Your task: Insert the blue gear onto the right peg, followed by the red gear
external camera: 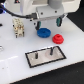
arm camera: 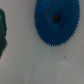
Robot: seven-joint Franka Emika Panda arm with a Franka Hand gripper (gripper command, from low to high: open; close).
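- While hovering above the white table, gripper spread open, holding nothing, one dark finger toward the exterior view's left and the other toward its right.
- Blue gear flat on the table, just below and between those fingers, not touched by either as far as can be made out.
- In the wrist view, blue gear filling the upper part of the picture, toothed rim sharp against the white surface, dark hole in the hub at its middle.
- Red gear also flat on the table, just beside the blue gear toward the exterior view's right, slightly nearer the camera; whether the two rims touch, cannot tell.
- Grey plate with a black edge lying nearer the camera than both gears, apart from them.
- Two thin dark pins upright on the plate: right peg toward the exterior view's right, left peg beside it, both bare.
- Small pale fixture standing on the table toward the exterior view's left, well apart from the gears; too blurred to identify.
- Dark blurred shape at the edge of the wrist view, too unclear to name.
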